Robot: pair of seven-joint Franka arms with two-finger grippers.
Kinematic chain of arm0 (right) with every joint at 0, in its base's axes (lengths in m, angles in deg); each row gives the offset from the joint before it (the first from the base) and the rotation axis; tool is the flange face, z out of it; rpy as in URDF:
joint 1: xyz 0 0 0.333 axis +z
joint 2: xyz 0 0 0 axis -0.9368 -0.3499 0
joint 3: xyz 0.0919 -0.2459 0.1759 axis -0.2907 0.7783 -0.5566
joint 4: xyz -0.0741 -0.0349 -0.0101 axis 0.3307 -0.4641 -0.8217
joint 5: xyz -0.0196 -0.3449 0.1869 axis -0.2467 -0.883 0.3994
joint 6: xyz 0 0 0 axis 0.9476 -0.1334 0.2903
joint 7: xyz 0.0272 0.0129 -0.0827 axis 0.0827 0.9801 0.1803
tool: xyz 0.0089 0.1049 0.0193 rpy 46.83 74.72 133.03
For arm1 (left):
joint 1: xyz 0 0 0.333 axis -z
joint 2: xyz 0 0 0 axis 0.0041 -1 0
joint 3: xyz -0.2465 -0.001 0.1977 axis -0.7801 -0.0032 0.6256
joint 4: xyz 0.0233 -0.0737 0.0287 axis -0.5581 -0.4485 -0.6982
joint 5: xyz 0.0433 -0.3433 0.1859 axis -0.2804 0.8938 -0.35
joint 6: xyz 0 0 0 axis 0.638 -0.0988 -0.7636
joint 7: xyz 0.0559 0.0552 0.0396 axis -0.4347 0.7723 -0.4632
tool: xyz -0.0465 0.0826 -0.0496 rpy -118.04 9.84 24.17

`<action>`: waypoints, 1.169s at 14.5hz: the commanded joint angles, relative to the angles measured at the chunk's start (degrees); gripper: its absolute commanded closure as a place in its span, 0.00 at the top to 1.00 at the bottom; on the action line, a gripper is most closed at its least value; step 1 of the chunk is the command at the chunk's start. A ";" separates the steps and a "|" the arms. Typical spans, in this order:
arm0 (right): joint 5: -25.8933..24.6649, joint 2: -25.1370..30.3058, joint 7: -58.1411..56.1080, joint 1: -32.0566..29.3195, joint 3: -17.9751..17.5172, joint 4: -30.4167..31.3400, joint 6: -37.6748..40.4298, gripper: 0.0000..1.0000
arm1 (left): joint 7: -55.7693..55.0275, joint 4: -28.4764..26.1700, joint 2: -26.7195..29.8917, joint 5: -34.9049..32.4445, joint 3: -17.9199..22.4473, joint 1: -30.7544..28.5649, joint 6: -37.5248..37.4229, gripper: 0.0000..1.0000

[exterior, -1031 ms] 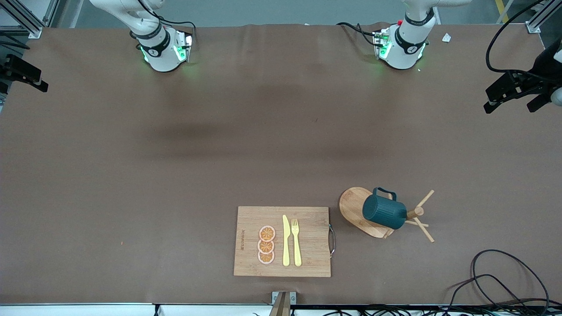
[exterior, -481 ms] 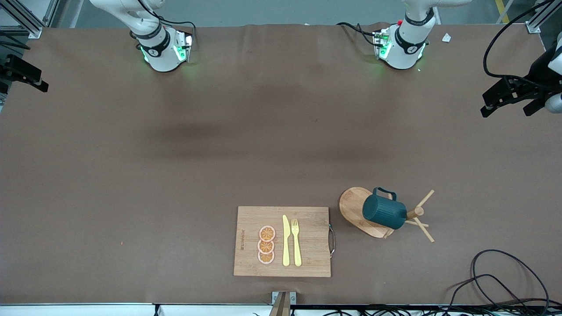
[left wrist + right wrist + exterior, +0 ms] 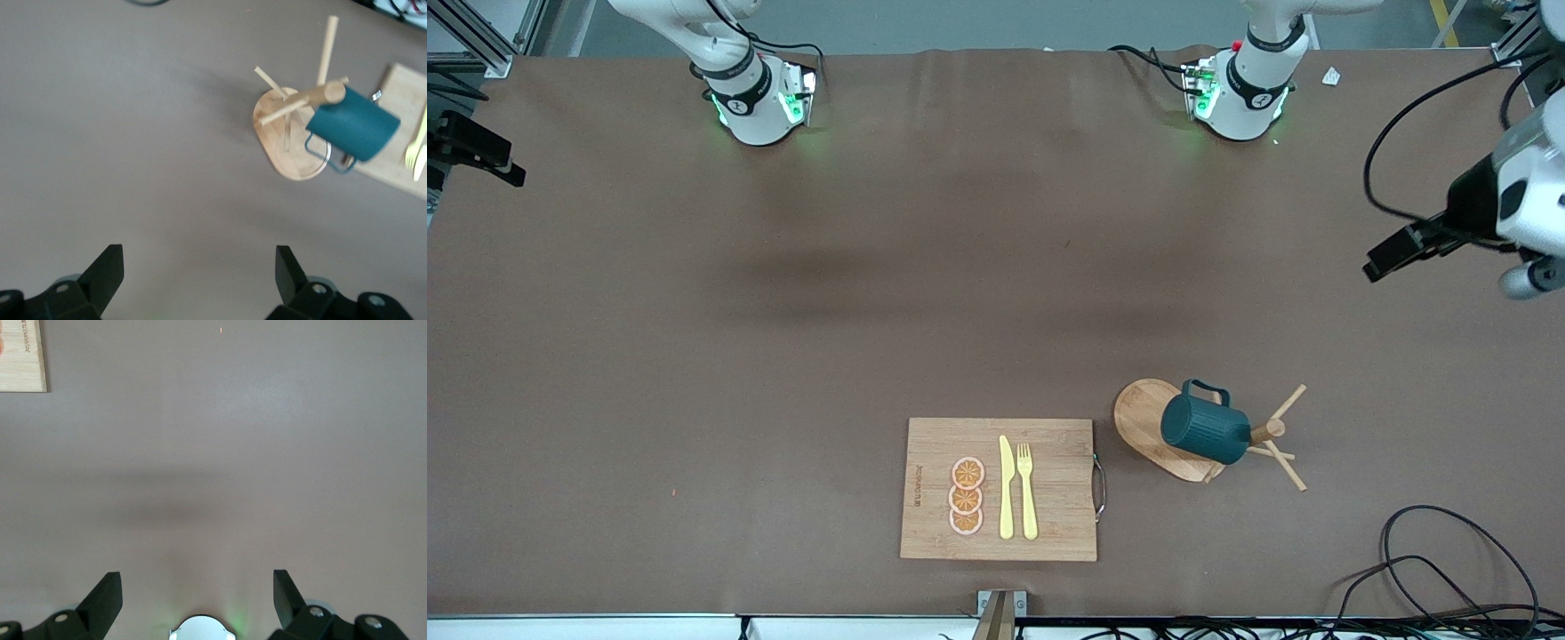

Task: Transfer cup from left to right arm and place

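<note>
The big brown counter (image 3: 783,356) holds a wooden board (image 3: 1049,524), near the front camera. On the board lie three orange slices (image 3: 967,496), a yellow knife (image 3: 1006,487) and a yellow fork (image 3: 1027,489). Beside the board, toward the left arm's end, stands a wooden rack (image 3: 1152,418) with pegs. The cup (image 3: 1206,429) hangs tipped on one peg. The left gripper (image 3: 200,270) is up over the bare counter at its own end, fingers wide apart and holding nothing. The right gripper (image 3: 198,590) waits over bare counter, fingers wide apart too
</note>
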 commanded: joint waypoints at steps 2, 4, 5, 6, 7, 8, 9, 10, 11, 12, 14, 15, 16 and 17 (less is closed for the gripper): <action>-0.52 0.63 -0.50 -0.11 -0.21 0.63 -0.16 1.00 | -18.46 6.18 -8.15 2.65 -0.65 2.44 2.99 1.00; -0.52 0.63 -0.50 -0.11 -0.21 0.72 -0.07 1.00 | -25.34 6.45 -10.71 6.78 -0.65 2.54 6.50 1.00; -0.34 0.63 -0.50 -0.11 -0.21 0.72 -0.07 1.00 | -28.33 6.45 -12.20 8.62 -0.65 2.54 8.52 1.00; -0.26 0.63 -0.50 -0.03 -0.21 0.72 -0.16 1.00 | -30.88 6.45 -13.52 9.69 -0.65 2.54 10.45 1.00; 0.01 0.63 -0.50 -0.02 -0.21 0.72 -0.16 1.00 | -33.60 6.45 -15.10 10.74 -0.65 2.45 12.65 1.00; 0.01 0.63 -0.50 -0.11 -0.21 0.72 -0.16 1.00 | -35.98 6.45 -16.33 11.71 -0.65 2.53 14.59 1.00; 0.01 0.63 -0.41 -0.11 -0.21 0.72 -0.07 1.00 | -38.44 6.45 -17.39 12.42 -0.82 2.62 16.26 1.00; 0.01 0.63 -0.32 -0.11 -0.21 0.80 -0.07 1.00 | -40.73 6.45 -18.44 12.94 -1.17 3.32 18.10 1.00; 0.10 0.63 -0.23 -0.11 -0.21 0.81 0.28 1.00 | -43.01 6.54 -19.59 13.21 -1.35 3.41 20.82 1.00; 0.10 0.63 -0.06 -0.11 -0.21 0.81 0.37 1.00 | -44.34 6.54 -20.64 13.56 -1.35 3.59 22.76 1.00; 0.18 0.63 0.38 -0.03 -0.21 0.81 0.55 1.00 | -44.88 7.06 -22.66 15.57 -1.35 3.94 25.32 1.00; 0.18 0.63 0.38 -0.02 -0.21 0.81 0.55 1.00 | -45.14 8.37 -23.89 16.89 -1.35 3.94 25.59 1.00; 0.27 0.63 0.38 -0.11 -0.21 0.81 0.55 1.00 | -45.75 8.99 -24.69 17.95 -1.35 3.94 25.77 1.00; 0.27 0.63 0.47 -0.11 -0.21 0.81 0.55 1.00 | -46.63 9.00 -25.22 18.31 -1.35 3.94 26.12 1.00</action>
